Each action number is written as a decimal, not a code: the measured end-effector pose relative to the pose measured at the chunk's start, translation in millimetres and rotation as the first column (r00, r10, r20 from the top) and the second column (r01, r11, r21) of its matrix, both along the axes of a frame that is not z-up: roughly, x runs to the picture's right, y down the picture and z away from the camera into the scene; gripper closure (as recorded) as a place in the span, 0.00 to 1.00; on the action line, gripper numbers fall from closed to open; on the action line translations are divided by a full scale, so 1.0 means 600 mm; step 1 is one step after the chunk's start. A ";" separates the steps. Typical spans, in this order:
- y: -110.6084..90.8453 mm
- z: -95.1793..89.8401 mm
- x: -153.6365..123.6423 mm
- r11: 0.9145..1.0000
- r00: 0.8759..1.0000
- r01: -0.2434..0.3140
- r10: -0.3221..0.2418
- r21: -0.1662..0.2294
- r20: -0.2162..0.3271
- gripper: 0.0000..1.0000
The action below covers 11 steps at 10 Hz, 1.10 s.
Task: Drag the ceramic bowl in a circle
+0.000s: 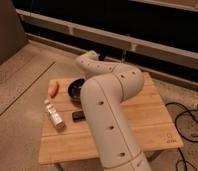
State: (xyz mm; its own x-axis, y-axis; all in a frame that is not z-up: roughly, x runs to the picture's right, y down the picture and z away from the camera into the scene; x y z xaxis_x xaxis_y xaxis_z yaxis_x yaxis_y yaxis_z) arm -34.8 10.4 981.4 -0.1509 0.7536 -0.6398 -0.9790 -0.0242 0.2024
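Arm (109, 120): rises from the lower edge, then folds back leftward.
End effector (82, 84): low beneath the wrist (89, 60), closed.

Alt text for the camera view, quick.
The white arm hides most of its tool, which sits at the rim of the ceramic bowl on a wooden table. An orange item, pale bottle and small black object lie nearby.
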 end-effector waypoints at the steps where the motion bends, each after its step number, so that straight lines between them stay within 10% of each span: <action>1: -0.002 0.002 -0.010 1.000 1.000 0.007 -0.007 -0.002 0.007 0.84; 8: 0.018 -0.046 -0.129 0.999 0.989 0.028 -0.030 0.016 0.142 0.84; 11: 0.054 -0.069 -0.059 1.000 0.997 -0.001 0.001 0.000 0.079 0.84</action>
State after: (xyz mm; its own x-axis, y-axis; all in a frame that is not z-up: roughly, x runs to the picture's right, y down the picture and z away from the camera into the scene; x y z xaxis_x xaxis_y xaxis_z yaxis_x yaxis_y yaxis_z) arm -69.9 43.0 940.0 -0.1008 0.7536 -0.6496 -0.9919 -0.0255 0.1243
